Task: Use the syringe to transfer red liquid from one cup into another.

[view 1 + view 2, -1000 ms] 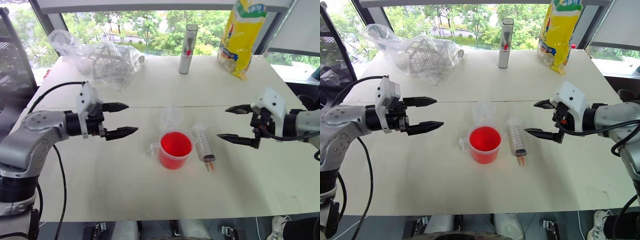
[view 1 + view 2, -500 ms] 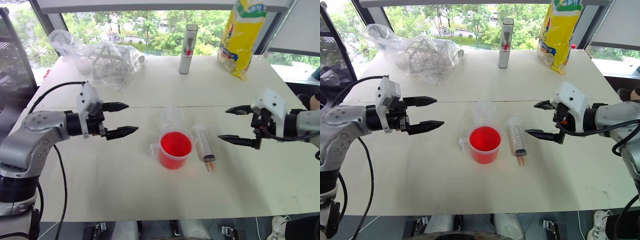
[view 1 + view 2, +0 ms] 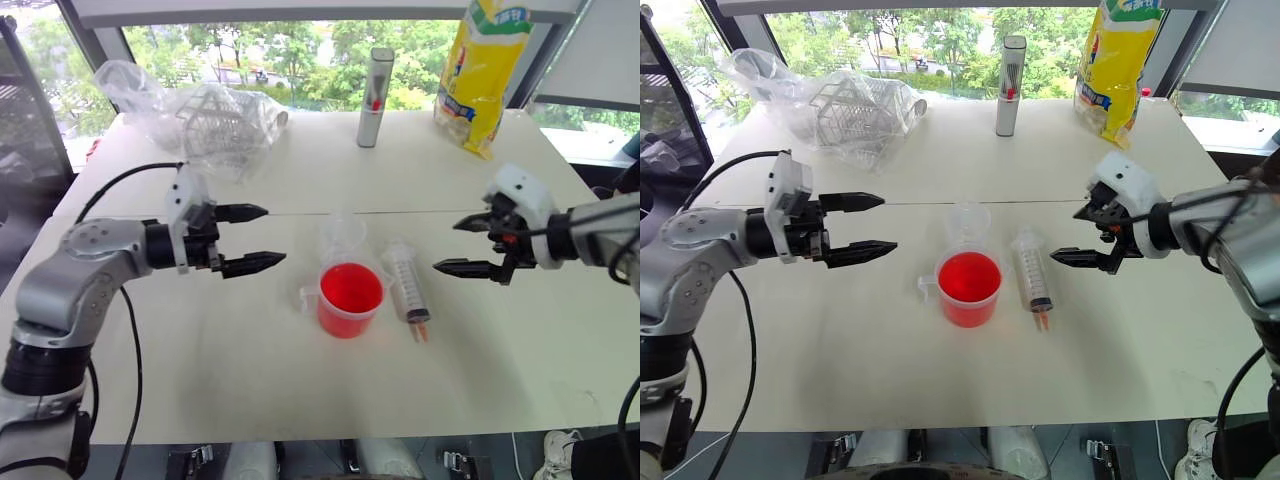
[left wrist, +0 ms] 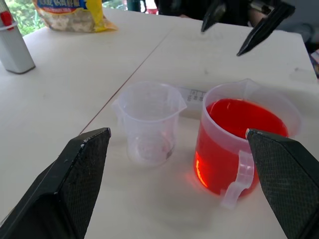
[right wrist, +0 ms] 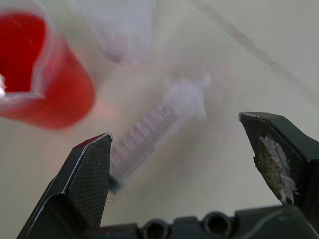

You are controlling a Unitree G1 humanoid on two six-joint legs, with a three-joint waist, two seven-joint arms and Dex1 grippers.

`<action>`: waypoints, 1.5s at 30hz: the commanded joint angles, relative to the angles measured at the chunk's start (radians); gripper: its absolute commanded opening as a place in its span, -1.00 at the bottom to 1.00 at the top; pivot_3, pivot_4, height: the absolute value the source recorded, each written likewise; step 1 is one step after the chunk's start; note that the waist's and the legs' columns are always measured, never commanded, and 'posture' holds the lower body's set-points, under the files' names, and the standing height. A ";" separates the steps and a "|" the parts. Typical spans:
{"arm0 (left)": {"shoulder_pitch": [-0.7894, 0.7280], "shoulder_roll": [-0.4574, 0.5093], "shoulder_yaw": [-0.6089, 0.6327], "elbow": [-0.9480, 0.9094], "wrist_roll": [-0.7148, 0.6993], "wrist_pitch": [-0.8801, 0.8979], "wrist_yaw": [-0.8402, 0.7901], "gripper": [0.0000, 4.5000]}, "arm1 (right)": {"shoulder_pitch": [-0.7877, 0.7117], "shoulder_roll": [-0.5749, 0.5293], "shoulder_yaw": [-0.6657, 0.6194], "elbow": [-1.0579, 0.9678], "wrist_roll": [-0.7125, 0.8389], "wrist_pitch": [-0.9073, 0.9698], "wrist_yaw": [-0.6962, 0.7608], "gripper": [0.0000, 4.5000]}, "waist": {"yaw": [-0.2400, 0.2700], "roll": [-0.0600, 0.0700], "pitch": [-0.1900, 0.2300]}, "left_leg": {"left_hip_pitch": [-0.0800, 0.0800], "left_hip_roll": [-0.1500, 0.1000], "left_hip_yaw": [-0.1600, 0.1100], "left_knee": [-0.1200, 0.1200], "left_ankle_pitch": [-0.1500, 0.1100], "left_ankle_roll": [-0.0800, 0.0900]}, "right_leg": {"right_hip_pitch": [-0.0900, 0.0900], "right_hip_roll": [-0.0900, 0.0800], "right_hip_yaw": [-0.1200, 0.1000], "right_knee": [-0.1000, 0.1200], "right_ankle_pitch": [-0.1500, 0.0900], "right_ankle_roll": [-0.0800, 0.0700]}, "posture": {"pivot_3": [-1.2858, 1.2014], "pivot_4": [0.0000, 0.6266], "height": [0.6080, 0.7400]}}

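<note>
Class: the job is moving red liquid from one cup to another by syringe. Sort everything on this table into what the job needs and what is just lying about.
Needed:
- syringe, lying flat
- measuring cup holding the red liquid
- small cup, empty

Lying about:
- grey upright tube
- yellow bag
- wire rack in clear plastic wrap
</note>
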 commanded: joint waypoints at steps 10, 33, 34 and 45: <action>0.016 -0.032 0.005 -0.038 0.012 -0.044 0.033 1.00 | -0.442 0.257 0.324 0.500 0.167 0.368 -0.263 0.98 | 0.003 0.000 0.000 | -0.007 0.000 0.000 0.000 0.000 0.000 | -0.007 0.000 0.000 0.001 0.001 0.000 | 0.03 -0.52 1.00; 0.064 0.008 0.050 -0.102 0.000 -0.029 0.095 1.00 | -0.556 0.547 0.399 0.967 0.584 0.368 -0.957 0.98 | -0.001 0.000 -0.001 | -0.015 0.000 -0.001 0.003 0.000 0.000 | -0.014 0.002 -0.002 0.006 0.003 0.003 | 0.03 -0.52 1.00; 0.063 0.008 0.050 -0.100 0.002 -0.031 0.095 1.00 | -0.552 0.549 0.398 0.973 0.607 0.368 -0.988 0.98 | -0.001 0.000 -0.001 | -0.015 0.000 -0.001 0.004 0.000 0.000 | -0.014 0.001 -0.002 0.006 0.003 0.003 | 0.03 -0.52 1.00; 0.063 -0.001 0.043 -0.087 0.011 -0.049 0.096 1.00 | -0.483 0.515 0.379 0.970 1.027 0.368 -1.437 0.98 | -0.002 -0.001 -0.002 | -0.015 0.000 -0.002 0.003 0.000 0.000 | -0.014 0.002 -0.002 0.006 0.003 0.003 | 0.03 -0.52 1.00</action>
